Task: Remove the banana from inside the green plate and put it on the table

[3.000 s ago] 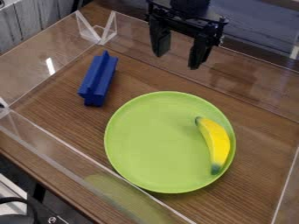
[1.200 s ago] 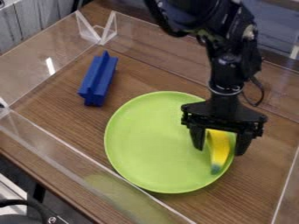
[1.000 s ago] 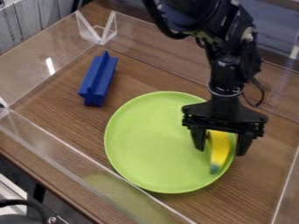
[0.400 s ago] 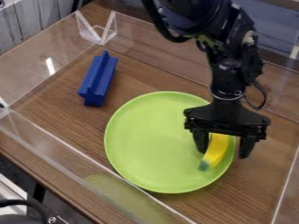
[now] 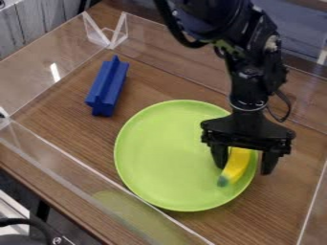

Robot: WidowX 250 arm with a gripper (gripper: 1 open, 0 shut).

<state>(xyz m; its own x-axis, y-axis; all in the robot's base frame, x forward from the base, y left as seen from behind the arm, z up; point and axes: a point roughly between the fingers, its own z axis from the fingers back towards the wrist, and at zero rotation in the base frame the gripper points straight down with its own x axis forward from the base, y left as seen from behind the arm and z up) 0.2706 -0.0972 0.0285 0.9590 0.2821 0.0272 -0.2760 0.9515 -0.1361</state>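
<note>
And here are the fingers (image 5: 220,151), spread wide, straddling the banana (image 5: 234,166) over the right-hand side of the green plate (image 5: 166,158)! The banana lies inside the plate, its upper end tucked beneath the dark gripper (image 5: 247,158), its greenish tip pointing down toward the near rim. Whether either finger touches it, I can't tell. Up beyond the plate's upper left, the blue block (image 5: 107,87) sits on the wood-grain bench (image 5: 64,120), well apart from the banana!
</note>
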